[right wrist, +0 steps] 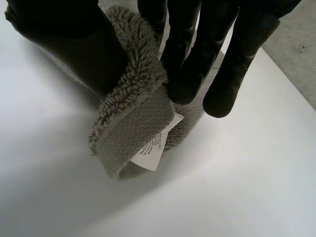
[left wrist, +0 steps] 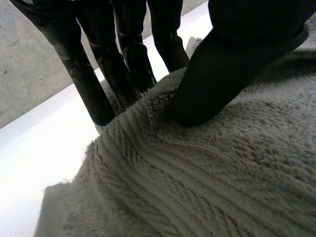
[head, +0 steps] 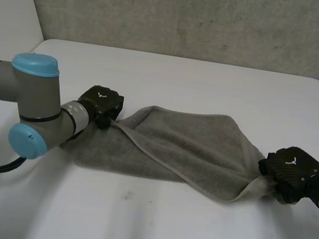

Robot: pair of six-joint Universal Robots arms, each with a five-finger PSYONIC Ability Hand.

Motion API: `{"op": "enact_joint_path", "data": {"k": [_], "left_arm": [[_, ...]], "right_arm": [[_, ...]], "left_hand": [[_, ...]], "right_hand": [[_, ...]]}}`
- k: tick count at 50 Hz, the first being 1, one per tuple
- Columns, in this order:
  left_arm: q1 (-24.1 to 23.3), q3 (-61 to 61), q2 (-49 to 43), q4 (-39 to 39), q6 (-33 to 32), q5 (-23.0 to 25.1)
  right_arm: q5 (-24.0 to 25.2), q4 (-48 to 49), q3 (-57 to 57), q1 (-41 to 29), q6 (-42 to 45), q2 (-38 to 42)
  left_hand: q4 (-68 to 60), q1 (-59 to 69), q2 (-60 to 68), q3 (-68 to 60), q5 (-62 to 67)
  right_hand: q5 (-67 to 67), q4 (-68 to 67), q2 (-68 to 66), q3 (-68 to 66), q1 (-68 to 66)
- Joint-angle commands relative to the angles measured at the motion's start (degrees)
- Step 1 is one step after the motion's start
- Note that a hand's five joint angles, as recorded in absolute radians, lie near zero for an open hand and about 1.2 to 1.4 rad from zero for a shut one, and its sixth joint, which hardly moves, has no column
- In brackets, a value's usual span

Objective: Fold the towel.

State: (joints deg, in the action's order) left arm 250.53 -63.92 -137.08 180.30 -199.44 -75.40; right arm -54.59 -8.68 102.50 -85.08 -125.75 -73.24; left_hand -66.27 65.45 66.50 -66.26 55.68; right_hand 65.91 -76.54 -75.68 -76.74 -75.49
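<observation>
A grey towel [head: 185, 148] lies stretched across the white table [head: 213, 85], bunched and partly doubled over. My left hand [head: 102, 105] is at the towel's left end. In the left wrist view its thumb [left wrist: 232, 69] presses the pile [left wrist: 207, 177] against the fingers [left wrist: 98, 84], pinching a fold. My right hand [head: 290, 170] holds the towel's right end. In the right wrist view the thumb [right wrist: 69, 44] and fingers [right wrist: 197, 54] pinch a corner [right wrist: 133, 128] that carries a white label [right wrist: 157, 146].
A grey wall [head: 194, 16] rises behind the table's far edge. Bare white table surface [head: 161, 223] lies in front of the towel. My left arm [head: 29, 99] reaches in along the near left side.
</observation>
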Motion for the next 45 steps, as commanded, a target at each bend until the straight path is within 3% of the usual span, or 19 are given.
{"op": "enact_joint_path", "data": {"k": [1, 6, 9, 12, 14, 15, 19, 22, 29, 35, 37, 38, 39, 40, 42, 45], "left_arm": [[0.0, -4.0, 7.5, 0.1, 0.5, -3.4], [0.3, -9.2, 18.0, 0.4, 0.8, -4.1], [0.3, -14.6, 30.3, 0.8, 1.2, -4.2], [0.2, -15.4, 34.5, 0.9, 1.5, -4.4], [0.5, -15.8, 44.0, 0.7, 2.5, -4.5], [0.5, -15.8, 44.0, 0.7, 2.5, -4.5], [1.8, -13.6, 55.5, 0.8, 5.6, -4.6], [2.5, -12.0, 57.2, -0.4, 6.4, -4.5], [2.2, -13.2, 54.7, -3.7, 6.3, -4.8], [2.2, -15.7, 41.7, -6.0, 5.9, -4.8], [2.0, -15.3, 37.9, -6.1, 5.8, -5.0], [1.9, -14.6, 34.1, -6.1, 5.8, -5.1], [1.9, -14.6, 34.1, -6.1, 5.8, -5.1], [1.7, -13.3, 30.2, -6.1, 5.8, -5.2], [1.7, -10.9, 26.8, -6.1, 5.8, -5.3], [1.6, -4.9, 20.8, -6.0, 5.9, -6.0]], "right_arm": [[-1.7, -0.1, -2.3, -0.1, -3.6, -0.9], [-3.5, -0.8, -5.9, 0.1, -9.8, -4.5], [-3.9, -3.5, -11.0, 0.2, -16.1, -15.1], [-3.9, -5.1, -13.7, 0.2, -18.1, -18.2], [-3.9, -8.2, -21.1, 0.4, -23.1, -23.1], [-3.9, -9.3, -25.1, 0.4, -25.9, -24.5], [-3.9, -11.5, -34.8, 0.6, -32.5, -25.5], [-3.8, -15.0, -42.4, 0.6, -36.0, -25.0], [-4.0, -23.7, -49.3, 1.1, -35.7, -14.9], [-5.6, -34.6, -50.6, -4.6, -23.8, -1.1], [-11.2, -36.7, -50.3, -8.9, -17.4, 5.1], [-11.2, -36.7, -50.3, -9.0, -17.3, 5.1], [-15.2, -36.3, -49.9, -11.0, -15.3, 7.8], [-15.2, -36.3, -49.9, -11.1, -15.3, 7.9], [-21.7, -33.5, -50.3, -14.1, -13.1, 12.7], [-25.4, -27.0, -51.8, -15.9, -12.8, 16.7]], "left_hand": [[-13.7, 14.6, 13.5, -13.7, 14.3], [-13.7, 14.6, 13.5, -13.7, 14.3], [-13.7, 14.6, 13.5, -13.7, 14.3], [-13.7, 14.6, 13.5, -13.7, 14.3], [-13.7, 14.6, 13.5, -13.7, 14.3], [-13.7, 14.6, 13.5, -13.7, 14.3], [-13.7, 14.6, 13.5, -13.7, 14.3], [-13.7, 14.6, 13.5, -13.7, 14.3], [-13.7, 14.6, 13.5, -13.7, 14.3], [-13.7, 14.6, 13.5, -13.7, 14.3], [-13.7, 14.6, 13.5, -13.7, 14.3], [-13.7, 14.6, 13.5, -13.7, 14.3], [-13.7, 14.6, 13.5, -13.7, 14.3], [-13.7, 14.6, 13.5, -13.7, 14.3], [-13.7, 14.6, 13.5, -13.7, 14.3], [-13.7, 14.6, 13.5, -13.7, 14.3]], "right_hand": [[4.1, -3.5, -4.3, -3.3, -4.5], [4.1, -3.5, -4.3, -3.3, -4.5], [4.1, -3.5, -4.3, -3.3, -4.5], [4.1, -3.5, -4.3, -3.3, -4.5], [4.1, -3.5, -4.3, -3.3, -4.5], [4.1, -3.5, -4.3, -3.3, -4.5], [4.1, -3.5, -4.3, -3.3, -4.5], [4.1, -3.5, -4.3, -3.3, -4.5], [4.1, -3.5, -4.3, -3.3, -4.5], [4.1, -3.5, -4.3, -3.3, -4.5], [4.1, -3.5, -4.3, -3.3, -4.5], [4.1, -3.5, -4.3, -3.3, -4.5], [4.1, -3.5, -4.3, -3.3, -4.5], [4.1, -3.5, -4.3, -3.3, -4.5], [4.1, -3.5, -4.3, -3.3, -4.5], [4.1, -3.5, -4.3, -3.3, -4.5]]}}
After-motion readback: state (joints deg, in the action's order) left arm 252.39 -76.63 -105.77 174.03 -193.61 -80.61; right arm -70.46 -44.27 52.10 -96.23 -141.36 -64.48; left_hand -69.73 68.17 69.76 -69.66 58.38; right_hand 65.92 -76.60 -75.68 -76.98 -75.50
